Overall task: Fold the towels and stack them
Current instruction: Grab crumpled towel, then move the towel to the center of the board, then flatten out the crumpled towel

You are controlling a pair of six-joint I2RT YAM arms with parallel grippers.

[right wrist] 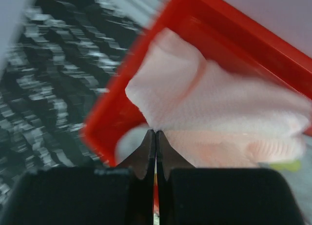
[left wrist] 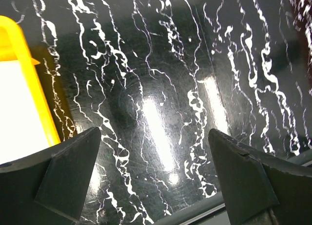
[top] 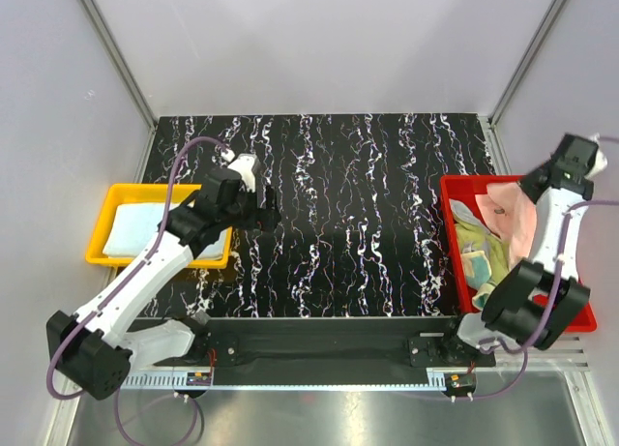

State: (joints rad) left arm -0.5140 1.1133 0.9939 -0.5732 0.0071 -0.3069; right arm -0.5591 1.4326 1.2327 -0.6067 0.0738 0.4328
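A pale pink towel [top: 515, 217] lies bunched in the red tray [top: 448, 235] beside a yellow-green towel [top: 474, 241]. My right gripper [top: 544, 183] hangs over the tray's far side. In the right wrist view its jaws are pressed together, and the right gripper [right wrist: 155, 132] pinches the edge of the pink towel [right wrist: 219, 108]. A light blue towel [top: 143, 229] lies flat in the yellow tray [top: 108, 257]. My left gripper [top: 265, 214] hovers over the dark marbled table just right of that tray. The left gripper [left wrist: 155, 161] is open, with only bare tabletop between its fingers [left wrist: 68, 171].
The yellow tray [left wrist: 30, 78] sits at the left edge of the left wrist view, with the bright towel [left wrist: 14, 117] inside it. The red tray's rim [right wrist: 109, 122] rises in front of my right fingers. Grey walls close in the table on three sides.
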